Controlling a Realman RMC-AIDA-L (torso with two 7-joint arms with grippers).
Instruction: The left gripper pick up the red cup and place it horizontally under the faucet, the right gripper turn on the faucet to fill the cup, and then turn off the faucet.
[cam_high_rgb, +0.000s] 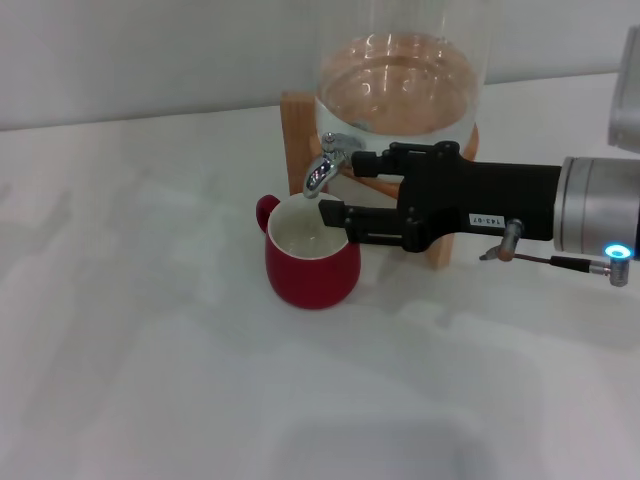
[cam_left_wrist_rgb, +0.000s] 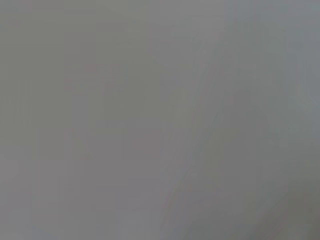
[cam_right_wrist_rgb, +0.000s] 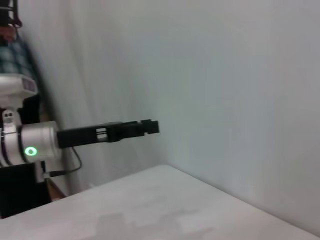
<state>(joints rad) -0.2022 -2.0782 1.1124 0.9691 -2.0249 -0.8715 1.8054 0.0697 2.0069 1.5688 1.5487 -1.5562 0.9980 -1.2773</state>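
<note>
The red cup (cam_high_rgb: 311, 262) stands upright on the white table, its cream inside open right below the spout and its handle pointing to the back left. The chrome faucet (cam_high_rgb: 324, 168) juts from the glass dispenser (cam_high_rgb: 400, 75) in its wooden stand. My right gripper (cam_high_rgb: 340, 188) reaches in from the right, open. Its upper jaw lies beside the faucet body and its lower jaw sits over the cup's rim. My left gripper (cam_right_wrist_rgb: 127, 130) shows only in the right wrist view, held in the air off to the side and away from the cup.
The white table (cam_high_rgb: 150, 350) stretches to the front and left. A pale wall stands behind the dispenser. The wooden stand (cam_high_rgb: 297, 130) is just behind the cup. The left wrist view shows only a plain grey surface.
</note>
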